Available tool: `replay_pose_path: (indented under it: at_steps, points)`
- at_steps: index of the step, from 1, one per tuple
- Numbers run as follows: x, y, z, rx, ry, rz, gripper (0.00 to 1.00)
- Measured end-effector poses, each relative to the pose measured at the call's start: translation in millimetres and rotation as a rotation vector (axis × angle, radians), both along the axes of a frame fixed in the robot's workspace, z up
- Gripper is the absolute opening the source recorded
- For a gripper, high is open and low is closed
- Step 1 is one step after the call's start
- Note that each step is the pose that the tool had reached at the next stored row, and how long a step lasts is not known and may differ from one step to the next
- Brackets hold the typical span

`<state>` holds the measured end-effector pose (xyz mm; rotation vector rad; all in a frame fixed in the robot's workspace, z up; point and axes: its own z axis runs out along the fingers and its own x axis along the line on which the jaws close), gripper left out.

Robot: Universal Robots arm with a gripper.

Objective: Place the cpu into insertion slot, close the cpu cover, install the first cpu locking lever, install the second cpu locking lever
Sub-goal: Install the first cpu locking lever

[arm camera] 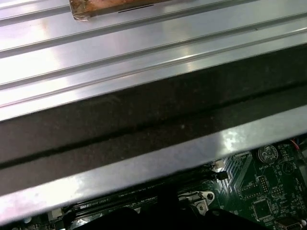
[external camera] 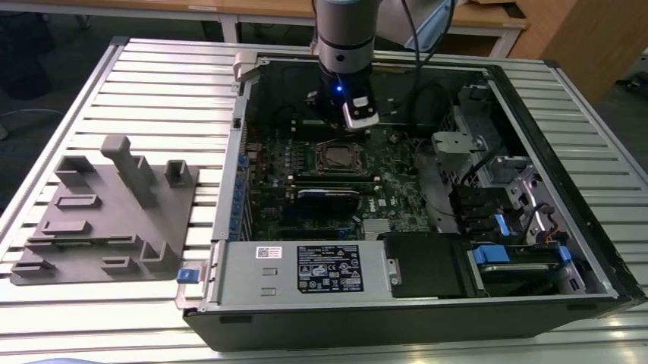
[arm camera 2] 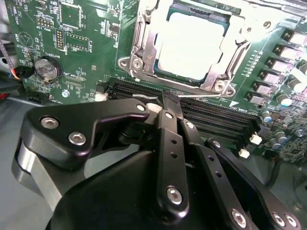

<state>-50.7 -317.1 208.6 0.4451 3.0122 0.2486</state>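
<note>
The cpu lies flat in the insertion slot on the green motherboard, its silver top bright in the second wrist view. Around its edges sits the silver cpu cover, lying down on the socket. My gripper hovers just off the socket's edge, over the black memory slots, fingers drawn together to a narrow tip. A thin metal lever end lies right beside that tip; whether it is gripped cannot be made out. In the exterior view the gripper hangs just beyond the socket, toward the case's back wall.
The open computer case lies on a slatted metal table. Inside it are black memory slots, a coin battery, drive bays on the exterior view's right and a power supply in front. A grey fixture block stands on the exterior view's left.
</note>
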Motion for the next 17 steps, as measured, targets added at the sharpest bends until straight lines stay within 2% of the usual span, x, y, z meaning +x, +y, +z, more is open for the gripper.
replay_pose_path:
  at_steps: [13, 14, 17]
  points:
    - [2.9, 0.0, -1.6, -0.0007, -0.0006, 0.000, 0.11]
    - [2.9, 0.1, -2.2, -0.0006, -0.0027, 0.000, 0.11]
    - [2.7, 0.0, -4.3, -0.0008, -0.0190, 0.000, 0.11]
